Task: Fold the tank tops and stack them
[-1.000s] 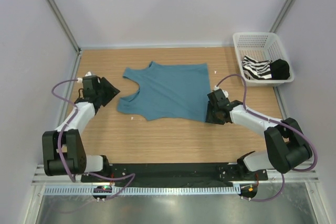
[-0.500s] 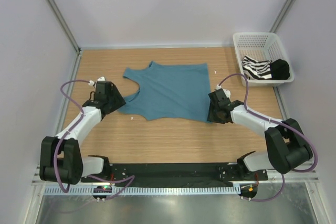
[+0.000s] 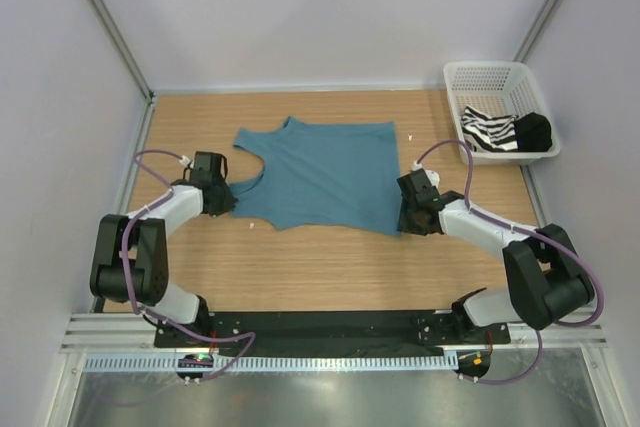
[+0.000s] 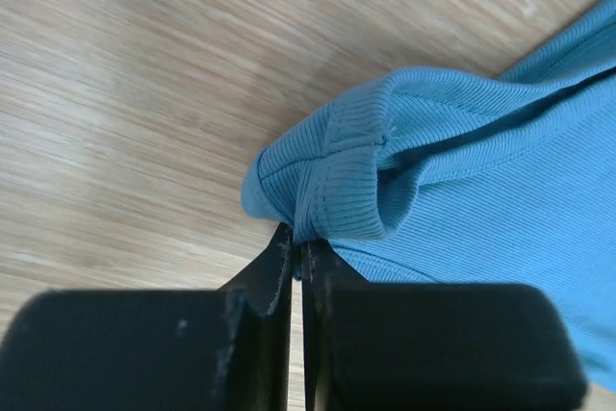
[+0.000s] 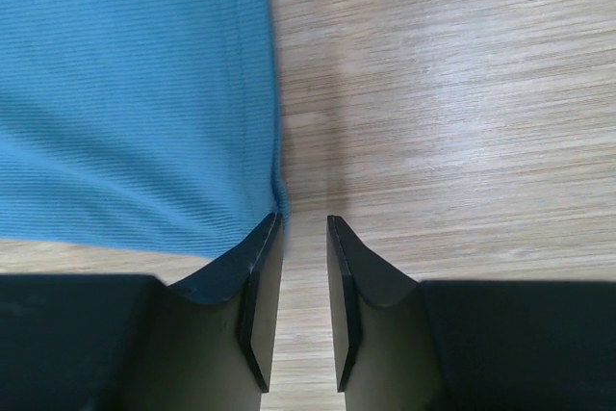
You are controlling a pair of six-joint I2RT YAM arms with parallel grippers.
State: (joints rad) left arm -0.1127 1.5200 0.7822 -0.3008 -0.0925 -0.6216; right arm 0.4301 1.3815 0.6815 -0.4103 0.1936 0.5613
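While the teal tank top (image 3: 320, 172) lies flat in the middle of the desk (image 3: 330, 267), the left gripper (image 4: 298, 247) is pressed together, pinching its near left strap end. The right gripper (image 5: 300, 223) sits at the near right hem corner, jaws slightly apart. Far right, a white basket (image 3: 480, 72) holds the striped tank top (image 3: 490, 133) beside a black bundle (image 3: 533, 131).

The near strip of the light wooden table (image 3: 330, 267) lies bare between the two arms, open for passage. The flat teal-blue ribbed cloth tank top (image 3: 320, 172) covers the middle (low, hardly a barrier), with bare wood on every side. The white plastic mesh basket (image 3: 487, 67) blocks the far right corner beside the pale side wall (image 3: 590, 97). The left gripper (image 3: 222, 199) and right gripper (image 3: 405, 219) occupy the top's near corners.
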